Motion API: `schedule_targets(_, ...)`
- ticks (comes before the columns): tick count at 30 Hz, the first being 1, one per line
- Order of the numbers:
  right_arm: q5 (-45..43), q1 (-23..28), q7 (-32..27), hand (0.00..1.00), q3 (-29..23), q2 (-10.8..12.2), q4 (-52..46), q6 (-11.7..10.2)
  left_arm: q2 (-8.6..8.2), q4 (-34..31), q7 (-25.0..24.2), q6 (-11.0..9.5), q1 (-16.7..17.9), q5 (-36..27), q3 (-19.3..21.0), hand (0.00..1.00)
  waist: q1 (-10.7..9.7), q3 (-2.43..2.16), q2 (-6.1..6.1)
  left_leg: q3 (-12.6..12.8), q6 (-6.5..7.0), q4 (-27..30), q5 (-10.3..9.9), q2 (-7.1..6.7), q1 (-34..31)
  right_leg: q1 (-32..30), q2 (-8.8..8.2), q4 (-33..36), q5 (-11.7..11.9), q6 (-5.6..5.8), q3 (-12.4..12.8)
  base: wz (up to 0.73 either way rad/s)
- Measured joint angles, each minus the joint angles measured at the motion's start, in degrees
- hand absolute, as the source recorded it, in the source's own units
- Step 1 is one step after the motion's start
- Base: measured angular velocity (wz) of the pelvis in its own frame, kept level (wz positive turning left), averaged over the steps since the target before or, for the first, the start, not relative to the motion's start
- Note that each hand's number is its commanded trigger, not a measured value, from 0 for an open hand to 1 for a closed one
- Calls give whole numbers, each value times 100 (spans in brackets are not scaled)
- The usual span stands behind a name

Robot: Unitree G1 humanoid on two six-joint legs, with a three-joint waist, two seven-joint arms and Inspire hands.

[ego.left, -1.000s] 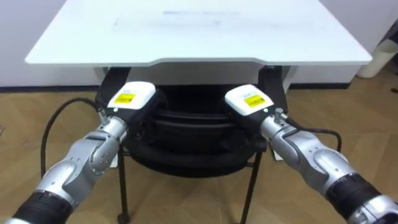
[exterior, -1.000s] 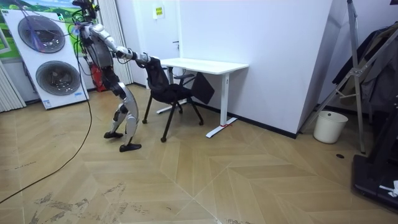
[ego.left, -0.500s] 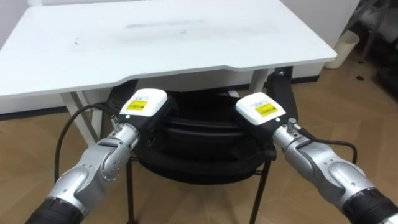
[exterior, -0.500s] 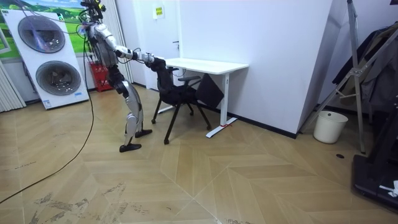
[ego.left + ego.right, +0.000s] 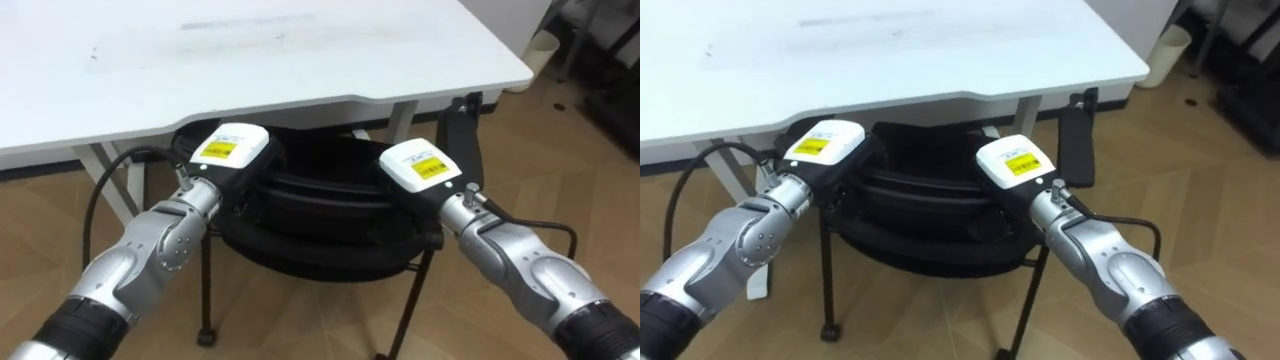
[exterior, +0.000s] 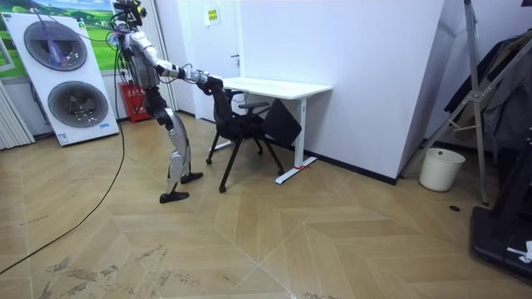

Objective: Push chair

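Chair (image 5: 310, 225) seat partly under the desk (image 5: 300, 60); left hand (image 5: 232, 152) and right hand (image 5: 420, 172) at its backrest (grip cannot be told). Probably little pushing remains.

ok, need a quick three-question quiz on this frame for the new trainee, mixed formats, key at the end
1. True or false: the left hand and the right hand are both at the backrest of the black chair.
2. What stands behind the robot at the room view's left? A) two stacked washing machines B) a fridge C) a sofa
3. Which piece of furniture stands directly in front of the chair?
Key: 1 true. 2 A. 3 the white desk.
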Motion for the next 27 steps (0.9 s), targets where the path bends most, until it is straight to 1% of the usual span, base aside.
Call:
schedule_targets(1,66,0,-2,100,-3,-20,-34,30,9,0,-38,-16,-83,3,-7,100,-15,15,-59,57,7,25,-5,10,-36,-17,-38,53,-47,-6,-70,28)
schedule_targets(2,82,1,1,100,-2,-20,-49,51,27,1,-66,-18,-128,2,-20,100,-23,10,-101,104,8,28,-5,16,-50,-39,-62,92,-78,-3,-92,25)
schedule_targets(3,119,-13,17,100,-2,-17,-64,70,50,4,-105,-20,-184,3,-28,100,-6,-3,-178,161,14,29,-9,0,-62,-82,-120,168,-127,-1,-111,14)
schedule_targets(4,120,-26,27,100,2,2,-65,89,74,4,-113,-24,-205,3,-31,100,1,-2,-217,171,43,40,-28,-27,-59,-88,-154,212,-167,14,-115,7)
schedule_targets(6,117,-27,27,100,2,9,-104,139,81,0,-113,-13,-228,8,-32,100,0,-3,-229,169,80,55,-56,-68,-66,-80,-184,215,-198,42,-133,6)
schedule_targets(8,117,-30,41,100,1,-13,-193,199,81,-57,-114,39,-251,18,-31,100,-2,7,-271,173,106,56,-78,-139,-95,-110,-264,276,-270,70,-158,12)
schedule_targets(10,117,-35,133,100,1,-6,-321,329,78,-67,-114,71,-314,68,-31,100,-17,10,-355,143,112,61,-112,-238,-114,-88,-362,316,-356,93,-257,21)
schedule_targets(11,117,-39,141,100,2,5,-328,345,77,-67,-114,83,-331,76,-41,100,-17,6,-378,144,111,69,-126,-253,-116,-75,-380,316,-374,99,-283,23)
schedule_targets(12,118,-42,141,100,1,25,-351,392,77,-65,-117,97,-363,94,-40,100,-16,2,-420,144,111,88,-159,-285,-125,-44,-433,315,-401,106,-381,19)
schedule_targets(13,125,-53,168,100,2,6,-397,437,83,-103,-129,81,-362,104,-25,100,-5,-3,-439,151,133,120,-181,-292,-143,-18,-453,294,-412,116,-449,16)
schedule_targets(14,131,-53,183,100,9,-33,-413,432,86,-157,-135,81,-332,105,-31,100,8,-4,-439,166,133,118,-182,-297,-139,12,-461,264,-412,118,-498,15)
schedule_targets(16,155,-52,263,100,7,-179,-519,441,16,-263,-133,127,-307,137,-2,100,77,6,-479,366,165,104,-204,-292,-133,107,-566,264,-449,150,-719,23)
schedule_targets(17,179,-51,285,100,17,-199,-527,441,-3,-270,-134,142,-299,161,-3,100,103,8,-496,443,169,103,-209,-286,-120,132,-582,253,-455,152,-739,28)
schedule_targets(18,206,-46,337,100,19,-210,-530,441,-54,-263,-134,167,-285,226,-6,100,126,11,-521,599,188,98,-223,-252,-74,213,-591,205,-464,148,-817,31)
schedule_targets(19,235,-30,344,100,24,-217,-529,443,-66,-256,-134,172,-283,246,-7,100,131,16,-541,801,202,97,-231,-193,-33,278,-586,154,-467,143,-911,32)
schedule_targets(21,268,-22,348,100,33,-217,-516,444,-64,-255,-134,171,-286,253,-38,100,141,10,-566,958,231,108,-250,-147,25,363,-579,77,-505,134,-1029,25)
schedule_targets(22,291,-21,345,100,63,-218,-503,451,-51,-254,-134,175,-275,251,-59,100,175,11,-584,1081,261,106,-273,-121,81,419,-577,59,-510,141,-1040,17)
schedule_targets(25,326,-9,333,100,99,-216,-474,454,-43,-262,-134,185,-254,241,-102,100,174,7,-605,1198,262,151,-361,-90,144,579,-566,-36,-538,164,-1172,18)
schedule_targets(26,331,-9,327,76,99,-216,-474,453,-39,-270,-134,185,-255,241,-103,100,174,9,-609,1210,263,161,-375,-84,144,592,-563,-41,-540,167,-1192,19)
schedule_targets(27,335,-9,320,25,105,-215,-459,453,-39,-270,-134,197,-255,241,-117,100,173,9,-614,1218,271,191,-395,-83,150,637,-562,-57,-549,178,-1239,19)
